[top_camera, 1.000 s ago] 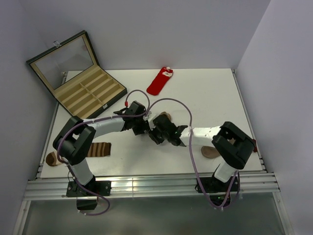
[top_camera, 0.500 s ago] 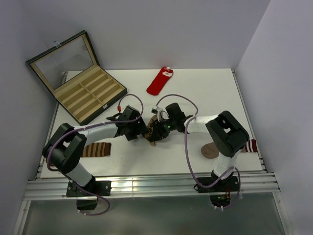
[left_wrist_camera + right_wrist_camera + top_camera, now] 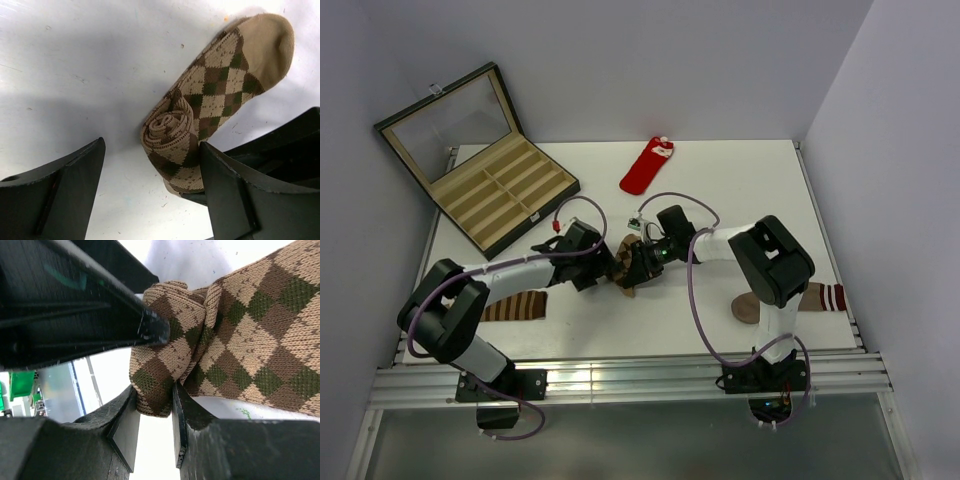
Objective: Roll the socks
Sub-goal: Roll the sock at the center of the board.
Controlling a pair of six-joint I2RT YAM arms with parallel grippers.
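Quick update: on the white desk (image 3: 740, 200), both arms were already in close a second ago and still meet just right of and nearer than the black display case with tan compartments (image 3: 498, 192). The left tool (image 3: 150, 160) has just opened, jaws wide either side of the roll. The right tool (image 3: 152, 415) pinches narrow on the rolled end of the tan-and-brown argyle knit sock (image 3: 220, 80). Looks like a handover, roll maybe half done, toe lying flat. The bright red sock with a white cuff (image 3: 647, 166), right of the case by the far edge, is untouched.
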